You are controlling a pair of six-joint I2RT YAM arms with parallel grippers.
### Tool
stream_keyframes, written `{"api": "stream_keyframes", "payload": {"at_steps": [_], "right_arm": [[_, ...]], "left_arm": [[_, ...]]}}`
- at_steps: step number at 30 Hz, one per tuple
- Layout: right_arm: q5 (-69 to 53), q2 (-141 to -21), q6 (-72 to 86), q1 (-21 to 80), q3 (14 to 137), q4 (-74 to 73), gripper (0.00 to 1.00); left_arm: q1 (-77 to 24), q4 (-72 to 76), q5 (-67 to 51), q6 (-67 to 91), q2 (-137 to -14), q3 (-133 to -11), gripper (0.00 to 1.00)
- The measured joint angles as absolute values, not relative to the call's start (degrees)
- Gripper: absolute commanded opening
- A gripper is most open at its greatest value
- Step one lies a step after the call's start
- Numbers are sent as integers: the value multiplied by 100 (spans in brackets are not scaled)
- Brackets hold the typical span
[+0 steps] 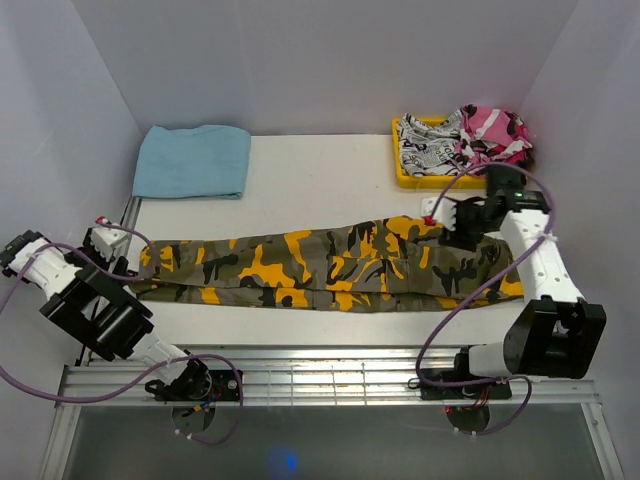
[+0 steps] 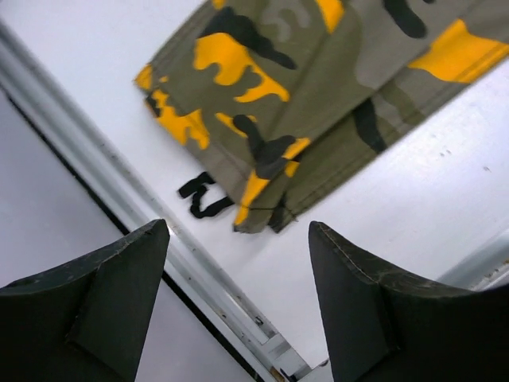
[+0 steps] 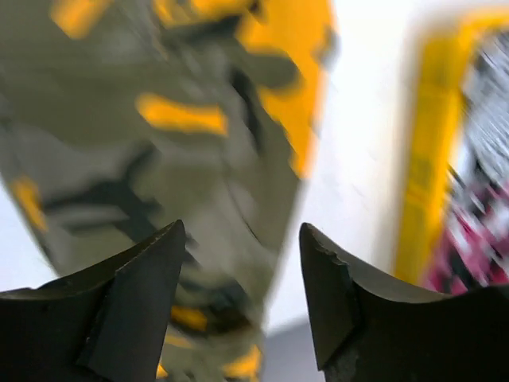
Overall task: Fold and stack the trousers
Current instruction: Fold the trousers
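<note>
Left wrist view: my left hand (image 2: 237, 231) is wide, empty, trousers (image 2: 318, 79) hem just ahead. Ditto my right hand (image 3: 242, 229), spread, nothing held. Next fold: pinch both layers, lift evenly.

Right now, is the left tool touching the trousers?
Apart. Left wrist view: the open left tool hangs short of the trousers; bare table shows between each fingertip and the cuff.

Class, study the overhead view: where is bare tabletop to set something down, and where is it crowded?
Free: the table between blue towel and yellow tray, beyond the trousers; also a narrow strip between trousers and near rail. Crowded: the tray corner, heaped with garments, right end effector beside it.
</note>
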State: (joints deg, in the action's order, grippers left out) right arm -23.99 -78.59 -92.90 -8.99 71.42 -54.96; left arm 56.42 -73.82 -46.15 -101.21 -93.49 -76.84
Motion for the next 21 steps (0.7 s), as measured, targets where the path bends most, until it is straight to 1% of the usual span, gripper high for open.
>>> {"api": "stream_keyframes", "payload": {"at_steps": [1, 3, 4, 7, 8, 12, 13, 14, 15, 17, 21], "right_arm": [[-2399, -7828, -8899, -364, 6932, -5422, 59], [-2287, -7839, -8195, 532, 6604, -5277, 56], [-2233, -7870, -7828, 913, 6473, -5164, 54], [-2040, -8012, -7011, 1870, 6285, -4834, 49], [-1959, -8075, -6775, 2147, 6263, -4727, 49], [-1581, -8176, -6134, 2976, 6077, -4254, 47], [-1483, -8176, -6020, 3124, 5983, -4154, 47], [-1385, -8176, -5935, 3273, 5872, -4060, 47], [-1297, -8178, -5859, 3398, 5754, -3986, 48], [-1164, -8208, -5754, 3592, 5548, -3894, 50], [-998, -8302, -5625, 3760, 5349, -3809, 52]], "left_arm": [[5581, -7415, -4528, -10267, -9231, -7507, 77], [5461, -7448, -4359, -10536, -9094, -7192, 72], [5395, -7474, -4289, -10645, -9067, -7070, 67], [5249, -7489, -4106, -10825, -9067, -6906, 65], [5203, -7491, -4080, -10831, -9067, -6906, 65], [5072, -7478, -4036, -10838, -9072, -6906, 66], [5046, -7478, -4027, -10838, -9072, -6906, 67], [5026, -7478, -4025, -10842, -9076, -6904, 73], [5006, -7474, -4025, -10851, -9087, -6904, 75], [4991, -7452, -4029, -10844, -9126, -6904, 77], [4989, -7336, -4049, -10779, -9207, -6908, 79]]}}
